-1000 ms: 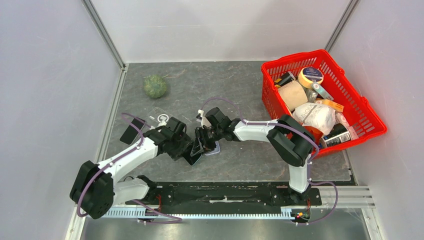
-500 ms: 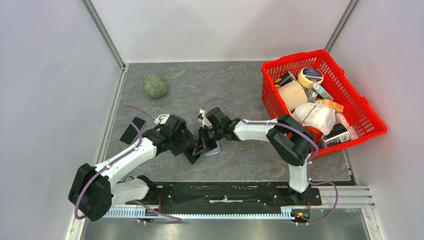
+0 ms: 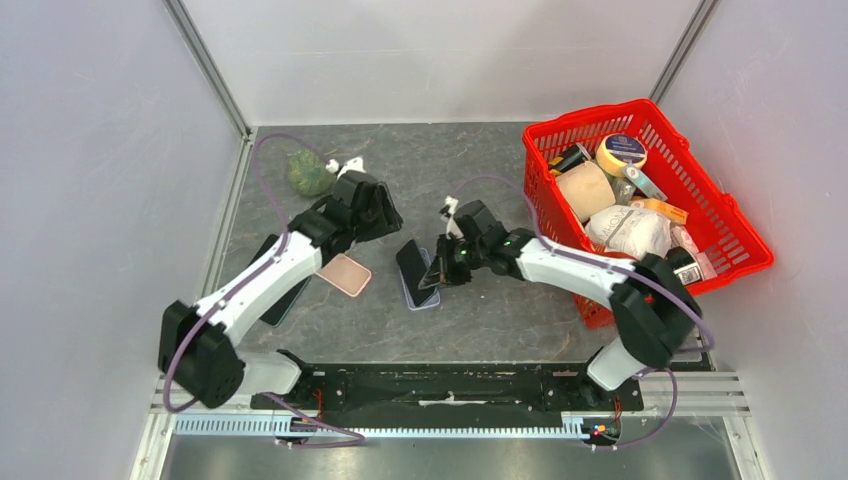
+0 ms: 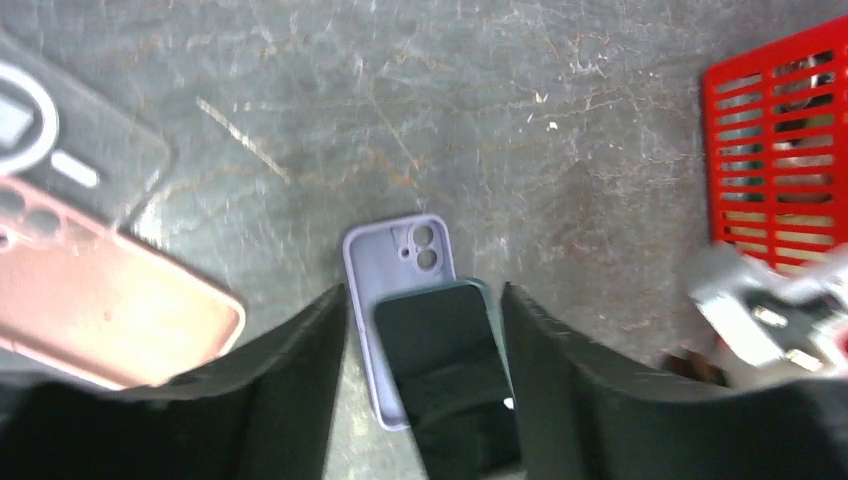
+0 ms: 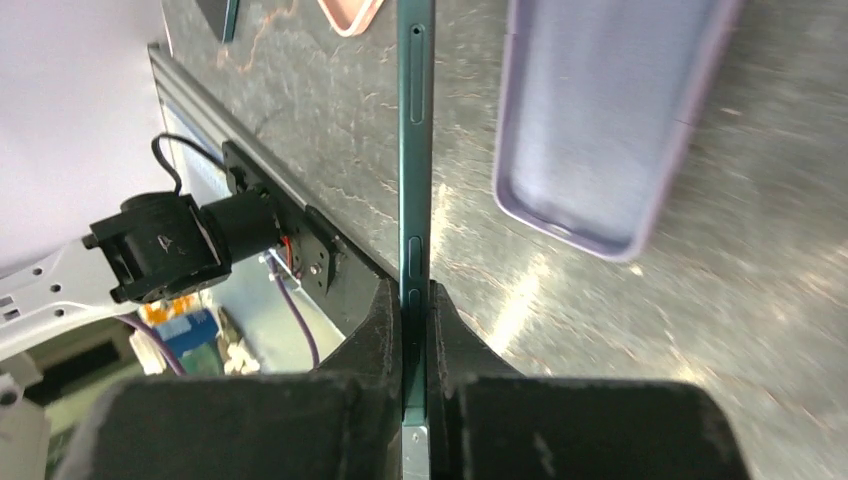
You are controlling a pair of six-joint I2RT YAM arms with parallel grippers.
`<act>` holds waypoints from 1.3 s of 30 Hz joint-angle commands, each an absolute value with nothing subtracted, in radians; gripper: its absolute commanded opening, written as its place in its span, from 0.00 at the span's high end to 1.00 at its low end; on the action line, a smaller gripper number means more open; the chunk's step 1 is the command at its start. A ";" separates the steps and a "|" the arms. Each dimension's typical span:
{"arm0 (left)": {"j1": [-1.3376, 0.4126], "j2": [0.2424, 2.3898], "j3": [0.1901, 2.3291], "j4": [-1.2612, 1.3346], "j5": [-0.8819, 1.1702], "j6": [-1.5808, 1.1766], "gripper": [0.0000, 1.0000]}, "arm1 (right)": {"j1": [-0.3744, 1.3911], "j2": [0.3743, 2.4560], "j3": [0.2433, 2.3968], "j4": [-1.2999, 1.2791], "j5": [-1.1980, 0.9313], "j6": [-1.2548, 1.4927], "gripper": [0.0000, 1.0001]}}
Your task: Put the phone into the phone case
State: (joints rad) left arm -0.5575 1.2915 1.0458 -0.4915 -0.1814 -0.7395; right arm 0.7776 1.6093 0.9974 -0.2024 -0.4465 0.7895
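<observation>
- The phone [image 4: 435, 325] hangs over the near part of the lilac case [image 4: 395, 250], shifted to one side and tilted; I judge its edge may land on the case rim and not seat
- Its long axis runs nearly along the case's; the free end points to the far left
- The right gripper [image 5: 415, 300] pinches only one end, so the phone may pivot
- The left gripper [image 4: 422, 292] is spread, holding nothing; the loose case may slide on the table [image 4: 500, 120]
</observation>
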 commanded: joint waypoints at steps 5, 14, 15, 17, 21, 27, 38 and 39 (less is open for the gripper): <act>-0.545 1.565 1.216 -0.399 -0.105 -0.321 0.46 | 0.701 1.291 0.925 -0.457 -0.160 0.750 1.00; -0.545 1.806 1.372 -0.479 0.064 -0.125 0.49 | 0.689 1.168 0.953 -0.568 -0.092 0.706 1.00; -0.545 1.831 1.389 -0.499 0.085 -0.103 0.49 | 0.690 1.163 0.953 -0.568 -0.094 0.707 1.00; -0.546 1.873 1.421 -0.541 0.121 -0.072 0.49 | 0.689 1.157 0.955 -0.571 -0.096 0.705 1.00; -0.547 1.932 1.452 -0.592 0.151 -0.033 0.49 | 0.688 1.154 0.962 -0.575 -0.095 0.699 1.00; -0.551 1.962 1.445 -0.620 0.157 -0.022 0.49 | 0.688 1.169 0.968 -0.575 -0.094 0.696 1.00; -0.564 2.010 1.448 -0.655 0.118 -0.021 0.50 | 0.689 1.181 0.969 -0.571 -0.098 0.693 1.00; -0.567 2.015 1.449 -0.656 0.103 -0.025 0.51 | 0.688 1.180 0.969 -0.571 -0.097 0.692 1.00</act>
State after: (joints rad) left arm -0.5537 1.9953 1.4151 -0.6395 0.1154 -0.0620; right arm 0.6907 1.1885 0.9234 -0.6151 -0.1066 0.7086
